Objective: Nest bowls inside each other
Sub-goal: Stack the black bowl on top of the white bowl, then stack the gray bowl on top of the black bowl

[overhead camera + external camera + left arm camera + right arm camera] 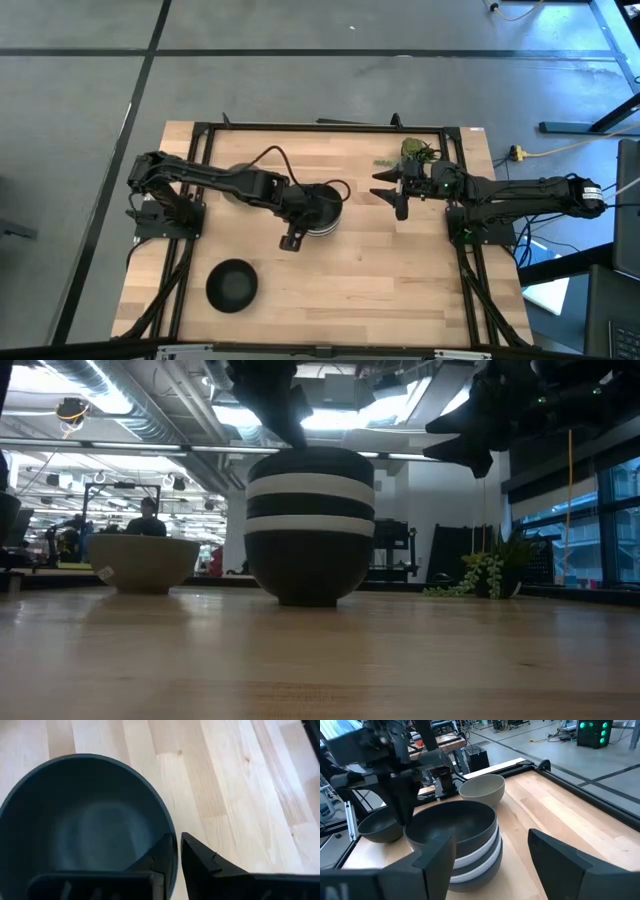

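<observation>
A stack of several nested black and white bowls [322,212] [310,525] stands mid-table, a matte black bowl [85,820] on top. My left gripper [306,218] [176,842] is over the stack's rim, shut on that top bowl. My right gripper [392,193] [491,837] hovers open to the right of the stack, touching nothing. A grey-green bowl [145,563] [482,787] rests on its base, partly under the left arm. A lone black bowl [232,285] [380,826] sits near the front left. My left gripper pinches the top black bowl's rim [171,832], with one finger [160,860] inside the bowl and the other finger [205,862] outside its wall. It comes from above, pointing down. The bowl sits upright in the stack, level with the bowls under it.
A green plant sprig [415,152] [490,575] lies at the table's far right, just behind the right gripper. A black frame rail [320,127] runs along the table's edges. Bare wood [380,280] lies toward the near right.
</observation>
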Action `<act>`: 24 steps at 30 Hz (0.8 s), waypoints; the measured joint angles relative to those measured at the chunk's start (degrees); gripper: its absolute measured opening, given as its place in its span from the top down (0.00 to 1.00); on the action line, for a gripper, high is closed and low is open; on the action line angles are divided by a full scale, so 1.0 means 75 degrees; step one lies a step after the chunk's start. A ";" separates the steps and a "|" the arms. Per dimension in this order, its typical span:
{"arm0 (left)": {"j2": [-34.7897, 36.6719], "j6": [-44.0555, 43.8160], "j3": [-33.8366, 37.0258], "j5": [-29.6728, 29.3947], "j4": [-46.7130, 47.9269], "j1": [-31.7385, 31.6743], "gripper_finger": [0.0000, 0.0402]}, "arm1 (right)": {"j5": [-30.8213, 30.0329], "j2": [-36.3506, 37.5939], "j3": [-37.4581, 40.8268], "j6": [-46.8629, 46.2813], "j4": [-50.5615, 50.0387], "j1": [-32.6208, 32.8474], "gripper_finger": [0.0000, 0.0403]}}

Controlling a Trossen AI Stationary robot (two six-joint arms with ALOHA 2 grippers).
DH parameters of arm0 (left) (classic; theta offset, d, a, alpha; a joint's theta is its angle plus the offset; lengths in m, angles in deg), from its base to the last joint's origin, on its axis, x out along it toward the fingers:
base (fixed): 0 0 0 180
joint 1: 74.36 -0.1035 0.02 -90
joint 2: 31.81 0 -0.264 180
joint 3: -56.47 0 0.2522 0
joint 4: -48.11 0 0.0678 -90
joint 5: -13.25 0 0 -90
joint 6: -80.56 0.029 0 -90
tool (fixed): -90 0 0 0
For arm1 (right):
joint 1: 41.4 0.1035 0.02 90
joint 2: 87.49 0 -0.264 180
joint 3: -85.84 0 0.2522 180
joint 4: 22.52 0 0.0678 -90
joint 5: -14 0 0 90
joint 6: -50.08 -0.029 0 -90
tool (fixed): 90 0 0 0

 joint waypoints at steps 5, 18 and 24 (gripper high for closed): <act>-0.0015 -0.0006 0.0003 -0.0005 0.0062 0.0001 0.86 | -0.0001 0.0000 0.0000 0.0015 -0.0023 0.0000 0.38; 0.0201 0.0167 0.0009 -0.0645 0.0085 0.0204 0.55 | 0.0000 -0.0001 0.0000 0.0021 -0.0022 0.0000 0.38; 0.1108 0.0263 0.0011 -0.0713 0.0146 0.0167 0.54 | -0.0002 0.0000 0.0000 0.0021 -0.0061 0.0000 0.38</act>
